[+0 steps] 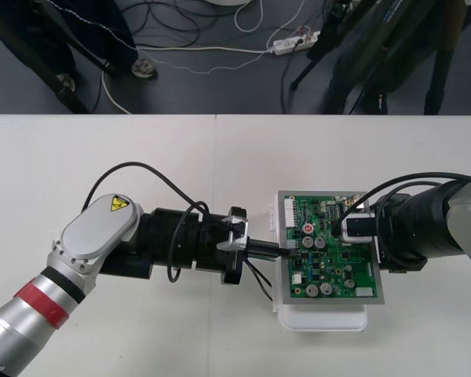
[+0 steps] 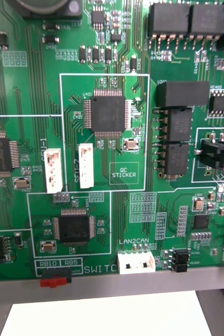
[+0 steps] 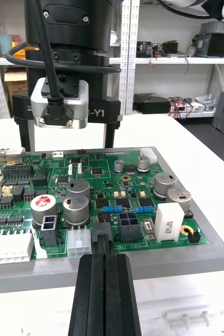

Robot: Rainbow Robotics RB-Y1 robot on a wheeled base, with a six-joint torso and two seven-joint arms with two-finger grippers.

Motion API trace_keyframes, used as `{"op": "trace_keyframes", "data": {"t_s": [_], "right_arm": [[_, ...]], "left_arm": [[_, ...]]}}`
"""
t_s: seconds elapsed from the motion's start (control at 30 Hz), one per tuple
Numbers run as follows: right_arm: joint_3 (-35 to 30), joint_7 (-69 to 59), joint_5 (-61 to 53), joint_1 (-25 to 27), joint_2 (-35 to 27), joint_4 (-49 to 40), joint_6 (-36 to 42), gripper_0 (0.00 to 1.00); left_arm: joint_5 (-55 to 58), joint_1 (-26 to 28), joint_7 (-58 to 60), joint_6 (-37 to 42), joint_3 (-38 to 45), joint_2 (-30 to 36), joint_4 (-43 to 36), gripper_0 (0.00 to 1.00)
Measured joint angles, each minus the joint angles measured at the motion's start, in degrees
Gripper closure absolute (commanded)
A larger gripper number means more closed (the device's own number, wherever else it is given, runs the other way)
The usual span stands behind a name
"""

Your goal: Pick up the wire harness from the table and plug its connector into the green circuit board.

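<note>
Wire harness (image 1: 259,276) plug (image 3: 102,231) is sitting pinched in the left gripper (image 3: 104,262), fingers closed tight on it, wires trailing under the wrist toward the desk (image 1: 141,157). Plug is touching the green circuit board (image 1: 330,259) at its left edge, between a white header (image 3: 79,242) and a black socket (image 3: 127,224); can't tell if it's seated. Plug's long axis is pointing straight into the board, in line with the fingers. Right gripper (image 3: 67,131) is down at the table just beyond the board's opposite side, fingers spread, holding nothing.

Part of harness (image 1: 261,276) under left gripper (image 1: 289,250)
</note>
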Motion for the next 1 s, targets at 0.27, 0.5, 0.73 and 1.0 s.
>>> {"op": "trace_keyframes", "data": {"t_s": [0.27, 0.5, 0.73, 1.0], "right_arm": [[0.0, 0.0, 0.0, 0.0, 0.0, 0.0, 0.0, 0.00], [0.0, 0.0, 0.0, 0.0, 0.0, 0.0, 0.0, 0.00], [0.0, 0.0, 0.0, 0.0, 0.0, 0.0, 0.0, 0.00], [0.0, 0.0, 0.0, 0.0, 0.0, 0.0, 0.0, 0.00]], "left_arm": [[-0.7, 0.2, 0.0, 0.3, 0.0, -0.6, 0.0, 1.00], [-0.9, 0.3, 0.0, 0.5, 0.0, -0.8, 0.0, 1.00], [-1.0, 0.3, 0.0, 0.6, 0.0, -0.8, 0.0, 1.00], [-1.0, 0.3, 0.0, 0.7, 0.0, -0.8, -0.1, 1.00]]}}
